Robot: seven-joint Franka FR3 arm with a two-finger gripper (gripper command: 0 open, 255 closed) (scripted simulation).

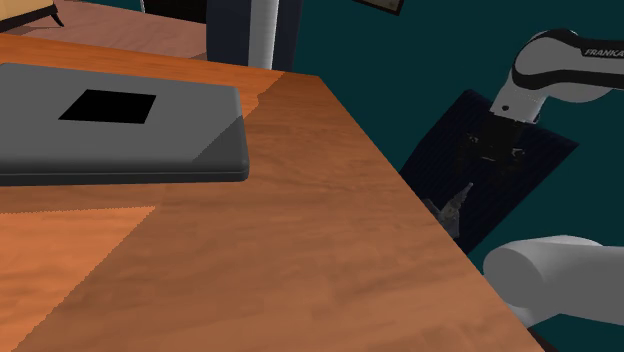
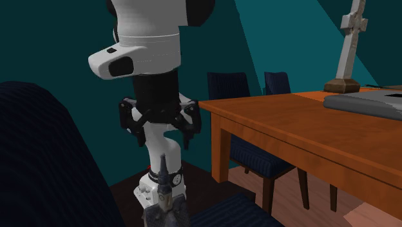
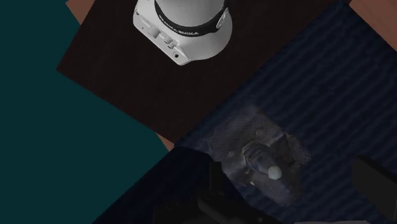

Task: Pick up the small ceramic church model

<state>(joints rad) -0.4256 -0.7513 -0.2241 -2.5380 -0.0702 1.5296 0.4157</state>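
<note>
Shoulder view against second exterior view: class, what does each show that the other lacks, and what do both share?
Shoulder view alone: the whole black square on top of the grey slab. Second exterior view alone: a grey cross on a brown base, standing on the table, and the table's legs. Both: the wooden table, the grey slab, the white arm, and the small grey church model, off the table and lower than its top.

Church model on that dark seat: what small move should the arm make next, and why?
Probably lower straight down a little. The wrist view shows the open jaws standing apart either side of the church model, which stands upright on the dark blue seat below them, not yet touched.
</note>
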